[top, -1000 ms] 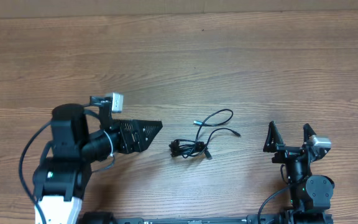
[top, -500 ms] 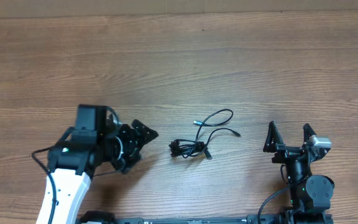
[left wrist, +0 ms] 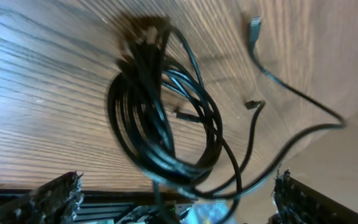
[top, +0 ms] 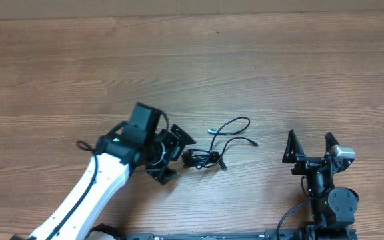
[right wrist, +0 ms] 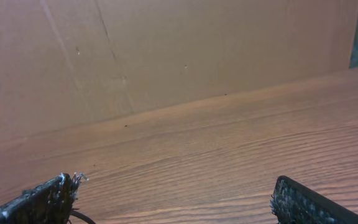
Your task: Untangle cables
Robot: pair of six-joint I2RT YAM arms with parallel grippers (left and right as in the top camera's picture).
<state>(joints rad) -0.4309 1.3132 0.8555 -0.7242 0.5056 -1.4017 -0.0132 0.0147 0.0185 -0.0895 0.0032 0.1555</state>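
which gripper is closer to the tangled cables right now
Left. The left gripper is open right beside the cables, at the left end of the bundle. The right gripper sits apart, well off to their right.

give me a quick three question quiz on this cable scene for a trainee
1. True or false: the left pincer is shut on the cables.
2. Which lies nearer the cables? A) left pincer B) right pincer C) both equally near
3. Fill in: above the table, the right pincer's jaws stand ____.
Key: 1 false, its jaws stand apart; 2 A; 3 open.
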